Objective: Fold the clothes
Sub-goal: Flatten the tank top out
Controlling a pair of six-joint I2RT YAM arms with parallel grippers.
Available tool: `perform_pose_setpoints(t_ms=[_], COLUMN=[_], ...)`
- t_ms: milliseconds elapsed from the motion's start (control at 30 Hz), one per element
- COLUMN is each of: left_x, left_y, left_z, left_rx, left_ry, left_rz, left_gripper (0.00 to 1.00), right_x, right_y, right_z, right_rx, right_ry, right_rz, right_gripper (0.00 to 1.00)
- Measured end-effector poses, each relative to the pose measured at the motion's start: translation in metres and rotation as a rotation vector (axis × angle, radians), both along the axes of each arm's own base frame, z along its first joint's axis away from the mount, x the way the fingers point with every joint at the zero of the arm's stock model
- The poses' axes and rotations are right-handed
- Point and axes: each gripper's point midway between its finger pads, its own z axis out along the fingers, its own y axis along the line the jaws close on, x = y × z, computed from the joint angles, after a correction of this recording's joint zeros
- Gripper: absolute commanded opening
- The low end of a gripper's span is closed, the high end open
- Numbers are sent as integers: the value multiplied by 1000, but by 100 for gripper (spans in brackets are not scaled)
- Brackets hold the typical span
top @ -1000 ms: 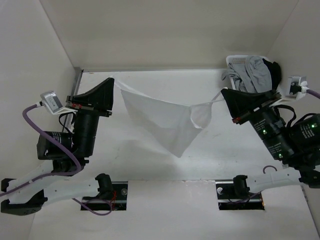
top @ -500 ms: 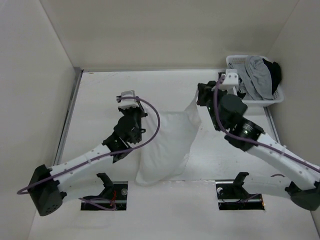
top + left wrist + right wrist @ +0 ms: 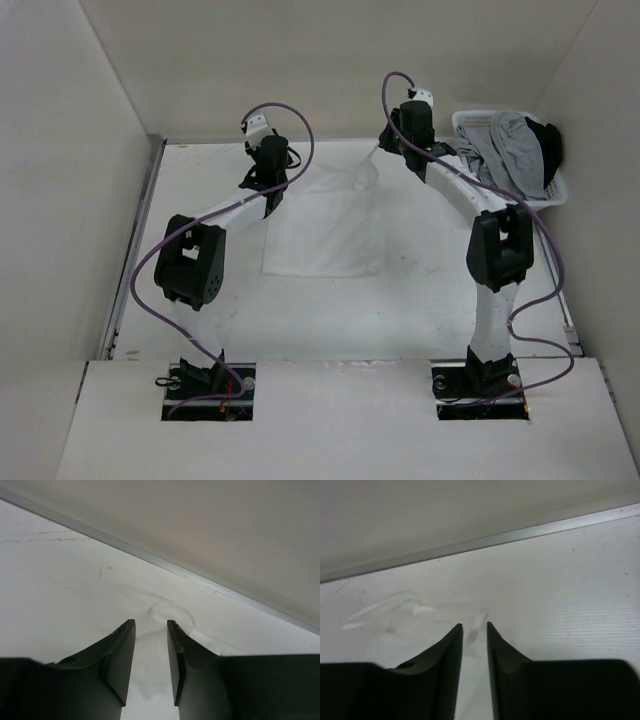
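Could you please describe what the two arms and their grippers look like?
Both arms, the left arm and the right arm, have white links and bulky black joints. A purple cable loops along each. The left gripper and right gripper have matte black, curved fingers tapering to flat tips.

Scanning all three views: no text, label, brand, number or sign is readable. The small white plastic box on the left wrist [image 3: 257, 127] and the small white plastic box on the right wrist [image 3: 421, 97] are too tiny to show any lettering.
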Motion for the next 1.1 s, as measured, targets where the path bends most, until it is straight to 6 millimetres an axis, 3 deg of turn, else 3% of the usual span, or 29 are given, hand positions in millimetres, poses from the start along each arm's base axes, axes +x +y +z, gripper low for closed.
perform_pose_setpoints(t_ms=[67,167,267,300,333,433,533,567,600,667,833,967,1100], left_x=[-1,-18,-54,-69,-85,-128,-170,-180,-189,-199,-206,-213,-222], left_y=[-1,-2,2,4,8,16,30,33,36,39,39,37,36], left_z=[-8,-17,-38,-47,-56,-82,-105,-109,-111,-109,-107,-128,-154], left_rx=[-8,-25,-41,-52,-63,-100,-134,-148,-164,-198,-242,-246,-239], left_ry=[21,38,89,108,130,190,249,262,273,281,302,374,463], left_rz=[-10,-23,-32,-32,-32,-45,-50,-53,-57,-68,-96,-108,-115], left_gripper=[41,36,29,27,25,21,21,21,21,27,34,34,32], right_x=[0,-15,-56,-73,-89,-137,-174,-186,-197,-215,-247,-267,-280], right_y=[-2,-2,-5,-5,-5,5,20,24,26,24,12,4,-4], right_z=[3,10,6,3,-1,-19,-43,-52,-59,-67,-56,-61,-92], right_rx=[13,32,52,63,70,96,111,116,120,136,212,247,239], right_ry=[1,-16,-5,-3,-1,21,48,58,68,75,29,18,81], right_rz=[6,24,39,45,54,95,155,174,189,200,189,174,149], right_gripper=[46,50,27,6,0,0,20,19,12,0,1,0,1])
